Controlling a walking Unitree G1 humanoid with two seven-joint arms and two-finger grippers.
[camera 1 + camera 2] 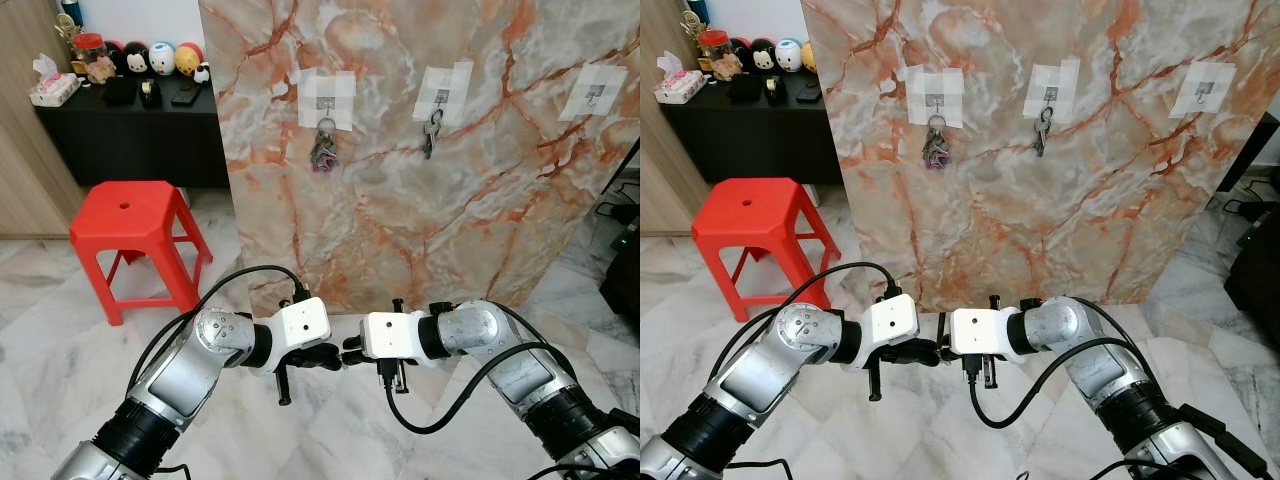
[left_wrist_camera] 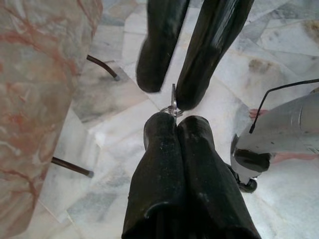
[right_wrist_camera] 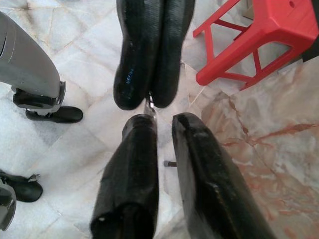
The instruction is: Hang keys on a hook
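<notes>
- Both pincers meet tip to tip low before the marble panel [image 1: 400, 150]: the left pincer [image 2: 174, 124] is pressed together on a key ring [image 2: 173, 102], the right pincer [image 3: 160, 122] apart around it.
- Judgement: right should clamp firmly before left lets go.
- Then lift to the bare hook [image 1: 592, 97] near the panel's right edge.

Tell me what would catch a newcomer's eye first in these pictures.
Low in front, the left gripper and right gripper meet tip to tip, the left shut on a small key ring. Behind them a marble panel carries three taped hooks: two hold keys, the rightmost hook is bare.
</notes>
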